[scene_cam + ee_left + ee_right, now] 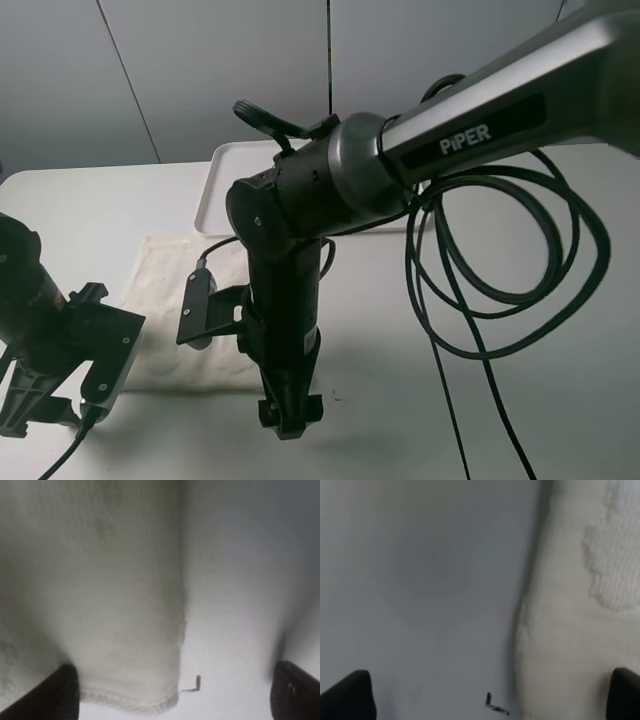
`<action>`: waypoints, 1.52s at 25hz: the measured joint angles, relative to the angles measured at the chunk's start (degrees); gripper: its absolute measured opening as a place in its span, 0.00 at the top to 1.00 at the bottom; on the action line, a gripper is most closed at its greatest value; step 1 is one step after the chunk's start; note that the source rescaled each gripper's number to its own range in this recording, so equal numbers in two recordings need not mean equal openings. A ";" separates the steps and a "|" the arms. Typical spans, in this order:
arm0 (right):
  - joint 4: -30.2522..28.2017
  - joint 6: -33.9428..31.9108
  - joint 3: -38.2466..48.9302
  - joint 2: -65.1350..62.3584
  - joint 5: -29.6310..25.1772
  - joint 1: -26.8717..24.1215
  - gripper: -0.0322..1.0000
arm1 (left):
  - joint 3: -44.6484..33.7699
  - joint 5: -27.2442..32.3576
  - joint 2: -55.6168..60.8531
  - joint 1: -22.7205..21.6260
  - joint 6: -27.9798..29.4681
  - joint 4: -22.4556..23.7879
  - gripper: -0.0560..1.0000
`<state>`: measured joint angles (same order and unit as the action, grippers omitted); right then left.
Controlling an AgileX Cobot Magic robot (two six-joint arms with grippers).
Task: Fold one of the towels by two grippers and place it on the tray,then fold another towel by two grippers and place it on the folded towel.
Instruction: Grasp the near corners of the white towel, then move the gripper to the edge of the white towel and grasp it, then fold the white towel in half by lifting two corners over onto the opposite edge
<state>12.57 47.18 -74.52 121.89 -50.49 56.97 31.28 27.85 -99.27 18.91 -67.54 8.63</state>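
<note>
Grey wall panels back a white tabletop (560, 420) that fills most of the high view. Across it reaches the right arm (480, 135), lettered PiPER, with a black cable (560, 280) looping beside it. The arm hides much of the white tray (215, 195) at the far side. What we see of the tray is bare, and we cannot tell what lies on the rest.

In front of the tray the towel (160, 290) lies flat and unfolded. It reads cream-white to us, though the light makes colour hard to judge.

We see the left hand (177, 692) low over one near corner of the towel. It is spread wide and holds nothing, with one finger above cloth and the other above bare tabletop. The right hand (487, 697) is just as wide and just as empty, and it straddles the other near corner.

A small black mark (192, 686) sits on the tabletop just beside the left corner.

We judge the step to be the first pinch. To do it well, we would lower both hands together and keep each corner centred between the fingers. We would then close on the edge alone and lift level, so the near edge carries evenly towards the far one without dragging.
</note>
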 joint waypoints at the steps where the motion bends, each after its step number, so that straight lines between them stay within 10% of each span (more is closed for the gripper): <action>1: 0.00 0.00 0.00 0.25 0.40 0.00 0.00 | 0.00 0.00 0.00 0.00 0.00 0.00 0.01; 12: -3.07 -4.29 -0.11 1.92 2.00 0.76 0.02 | 0.00 0.00 -0.07 0.00 0.00 0.00 0.01; 22: -13.71 -10.72 -0.19 2.57 6.21 3.60 0.93 | 0.00 0.12 -0.07 0.00 0.00 0.00 0.01; 28: -13.71 -11.09 -0.19 2.57 6.21 3.60 0.96 | 0.00 0.12 -0.07 0.00 -0.13 0.00 0.04; 31: -13.71 -11.20 -0.19 2.57 6.21 3.60 0.96 | 0.11 -1.10 -0.21 0.00 -0.60 0.40 0.27; 34: -13.71 -11.94 -0.19 2.57 6.21 3.60 0.96 | 0.21 -2.44 -0.50 0.00 -0.95 0.52 0.79; 38: -13.48 -14.10 -0.19 2.57 6.21 3.60 0.96 | 0.21 -3.15 -0.50 0.00 0.30 0.61 0.91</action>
<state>-0.91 33.07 -74.72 124.46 -44.28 60.57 31.49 24.71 -99.76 18.91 -67.24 9.24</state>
